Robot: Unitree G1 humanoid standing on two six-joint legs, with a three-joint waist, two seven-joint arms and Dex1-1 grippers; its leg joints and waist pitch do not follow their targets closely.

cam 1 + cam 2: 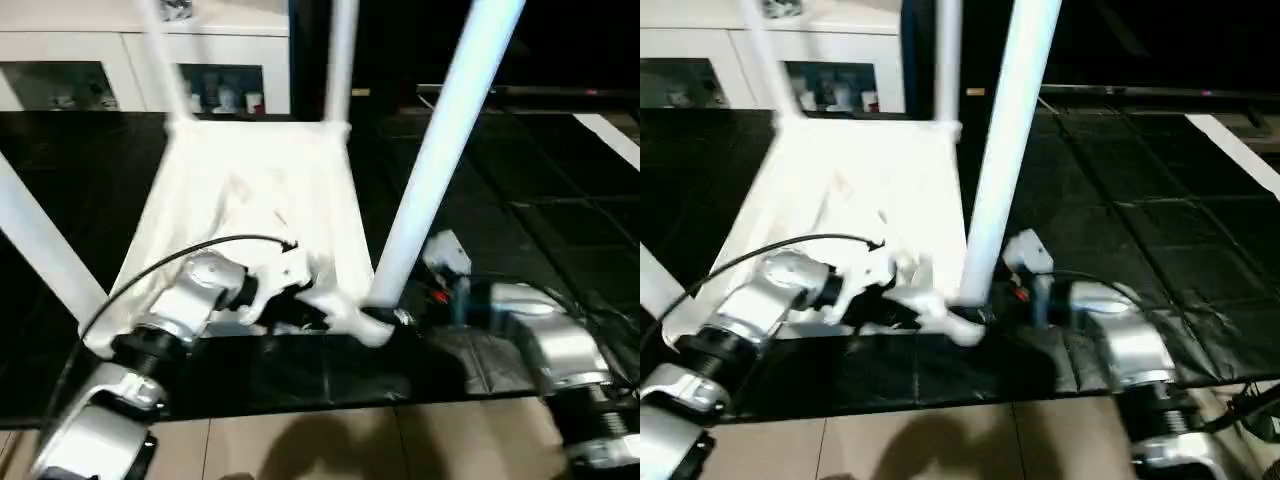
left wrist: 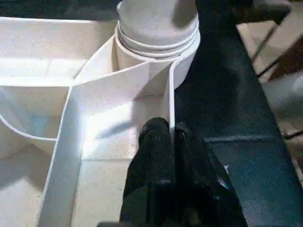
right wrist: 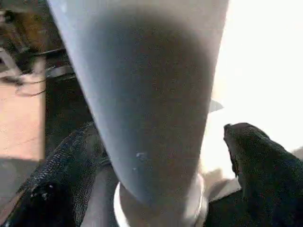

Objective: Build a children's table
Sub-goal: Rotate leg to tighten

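The children's table lies upside down on a black mat, its ribbed white underside (image 1: 250, 200) facing up. Legs stand in the corner sockets; the near right leg (image 1: 440, 150) rises tall and tilted from its socket (image 3: 161, 208). My left gripper (image 2: 168, 137) is shut on the thin rim wall of the top, just beside that socket and the leg's ringed base (image 2: 156, 28). My right gripper (image 3: 158, 132) is open, with one black finger (image 3: 260, 165) on each side of the leg's foot. A gap shows between that finger and the leg.
The other legs stand at the far right (image 1: 340, 60), far left (image 1: 165, 60) and near left (image 1: 40, 250). A white glass-door cabinet (image 1: 60, 70) is behind. The black mat (image 1: 520, 200) spreads to the right, and tan floor tiles (image 1: 300, 440) lie in front.
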